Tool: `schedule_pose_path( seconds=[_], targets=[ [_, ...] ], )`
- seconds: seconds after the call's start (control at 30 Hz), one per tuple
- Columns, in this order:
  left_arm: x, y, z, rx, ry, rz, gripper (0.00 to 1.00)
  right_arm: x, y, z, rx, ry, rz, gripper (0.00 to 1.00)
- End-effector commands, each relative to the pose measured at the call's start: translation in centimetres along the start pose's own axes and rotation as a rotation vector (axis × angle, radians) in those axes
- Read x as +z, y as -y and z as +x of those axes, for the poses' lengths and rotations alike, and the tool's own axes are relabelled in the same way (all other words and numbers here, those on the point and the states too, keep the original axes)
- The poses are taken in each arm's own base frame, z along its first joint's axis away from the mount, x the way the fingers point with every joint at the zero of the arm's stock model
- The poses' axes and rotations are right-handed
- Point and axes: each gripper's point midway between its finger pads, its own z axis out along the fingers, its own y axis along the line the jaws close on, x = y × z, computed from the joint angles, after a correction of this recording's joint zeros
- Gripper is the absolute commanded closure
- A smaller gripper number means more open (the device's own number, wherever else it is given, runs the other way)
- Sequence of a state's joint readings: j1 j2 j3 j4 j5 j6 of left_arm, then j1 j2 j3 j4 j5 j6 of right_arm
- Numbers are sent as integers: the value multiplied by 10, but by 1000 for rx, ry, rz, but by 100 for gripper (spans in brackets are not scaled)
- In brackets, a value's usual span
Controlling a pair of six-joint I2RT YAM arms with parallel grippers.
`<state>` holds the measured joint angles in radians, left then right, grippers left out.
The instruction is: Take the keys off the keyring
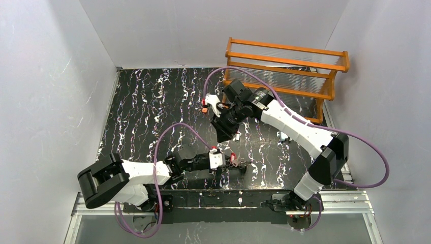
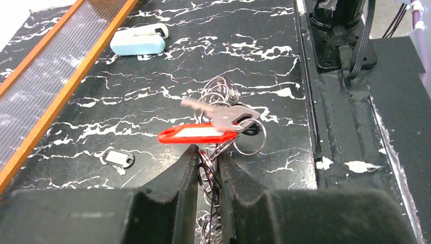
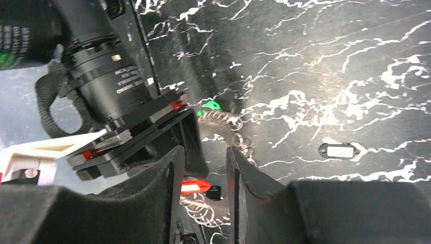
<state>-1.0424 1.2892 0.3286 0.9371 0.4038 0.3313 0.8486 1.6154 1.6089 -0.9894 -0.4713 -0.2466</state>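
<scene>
left clamps the keyring, right hangs open above it

the left gripper (image 2: 207, 152) has its fingers pinched together on the keyring (image 2: 217, 94), a tangle of wire loops held up above the tabletop (image 1: 152, 101) close to the near edge, about midway along it. the red key (image 2: 198, 133) lies across the bunch just beyond the fingertips, with a silver key (image 2: 231, 116) on top of it, its shaft blurred. the green key (image 3: 211, 105) peeks out at the far side of the loops. the dark-and-white key (image 2: 118, 158) sits alone on the tabletop, clear of the ring, so that one looks done.

the right gripper (image 3: 206, 162) hangs directly over the bunch, fingers apart with nothing between them. from above, the right gripper (image 1: 223, 137) sits just beyond the left gripper (image 1: 223, 160), toward the far edge.

now the danger. the left's hold is on only a few thin loops. a hard tug on the red key could drag the whole bunch out of that pinch. the loops overlap, so the right could close on wire instead of a key and only twist the tangle. the two grippers are crowded together, so a descent slightly off line would land on the left's fingers. and the slim red key could slip free half-threaded.
</scene>
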Motion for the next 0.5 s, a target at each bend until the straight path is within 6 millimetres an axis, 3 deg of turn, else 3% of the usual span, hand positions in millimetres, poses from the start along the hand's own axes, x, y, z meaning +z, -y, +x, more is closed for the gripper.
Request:
schedule_pose_path(
  seconds=[0.0,0.13,0.37,0.47],
  targets=[
    [-1,-2,11,-128,-25,-44,100,-13,22,-19,-6,119,96,55],
    [-1,-16,16,-216,-27,-111,100,-21,25,4,58,207,140,50],
    [-1,-25,21,-288,-30,-159,100,-26,-2,45,103,320,123,49],
    [-2,-29,20,-284,-27,-176,100,-25,-9,52,115,407,116,49]
  ],
)
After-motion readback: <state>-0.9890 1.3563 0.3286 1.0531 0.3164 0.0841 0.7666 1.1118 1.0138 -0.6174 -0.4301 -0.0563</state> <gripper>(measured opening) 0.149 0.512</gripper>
